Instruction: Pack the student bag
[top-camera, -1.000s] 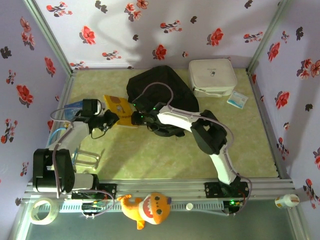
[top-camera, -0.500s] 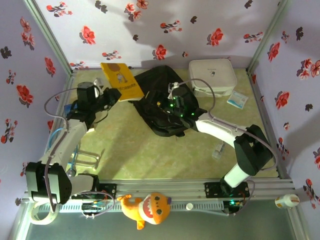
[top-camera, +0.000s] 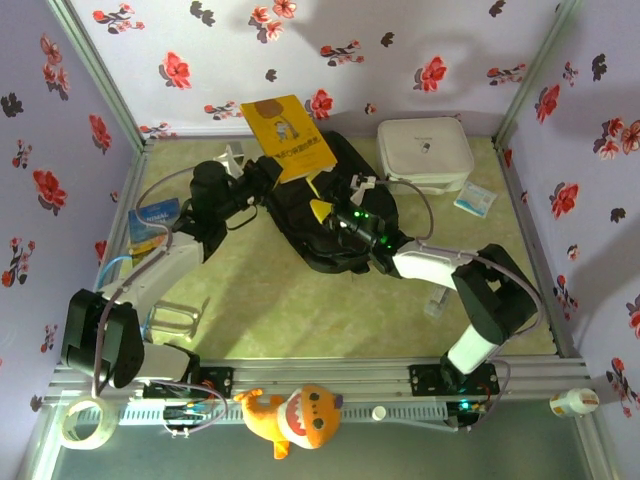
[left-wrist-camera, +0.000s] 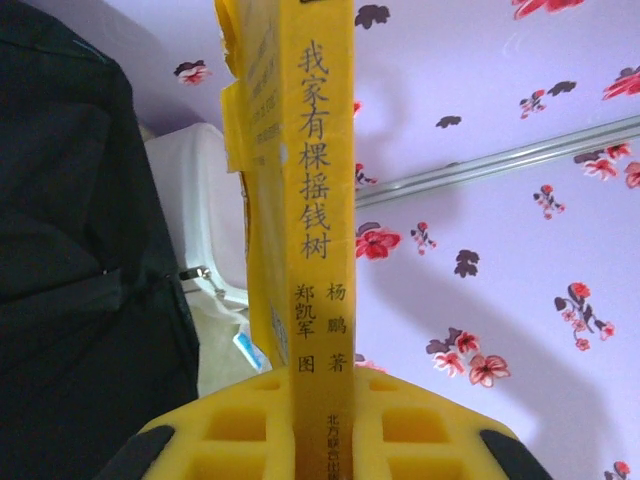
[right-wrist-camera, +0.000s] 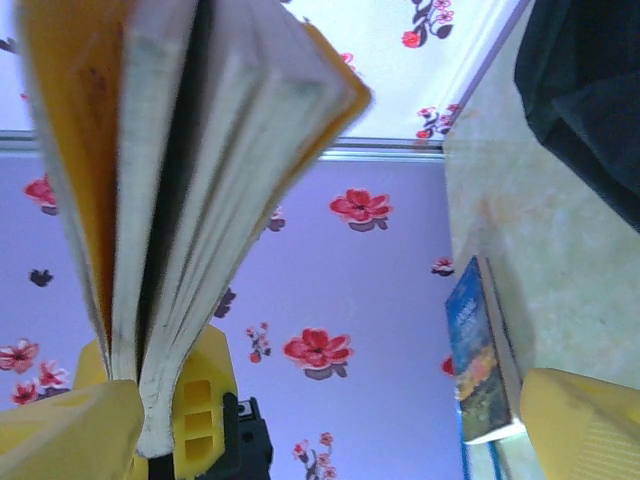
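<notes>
The student bag (top-camera: 345, 240) is a large black backpack lying at the table's back centre; its fabric is also along the left of the left wrist view (left-wrist-camera: 70, 260) and in the top right corner of the right wrist view (right-wrist-camera: 590, 80). My left gripper (top-camera: 264, 172) (left-wrist-camera: 322, 425) is shut on the spine of a yellow book (top-camera: 288, 136) (left-wrist-camera: 318, 180), holding it raised and upright over the bag's left end. The book's fanned pages (right-wrist-camera: 190, 190) hang in front of my right gripper (top-camera: 326, 208) (right-wrist-camera: 320, 440), which stands open over the bag with nothing between its fingers.
A white zip case (top-camera: 425, 150) (left-wrist-camera: 195, 200) sits at the back right, with a small packet (top-camera: 473, 200) beside it. A blue book (top-camera: 155, 222) (right-wrist-camera: 478, 355) lies by the left wall. A plush shark (top-camera: 295, 415) and a tape roll (top-camera: 85, 420) rest at the near rail.
My left arm has lifted the yellow book from low on the table up and back over the bag. My right gripper opened and moved from beside the book onto the bag.
</notes>
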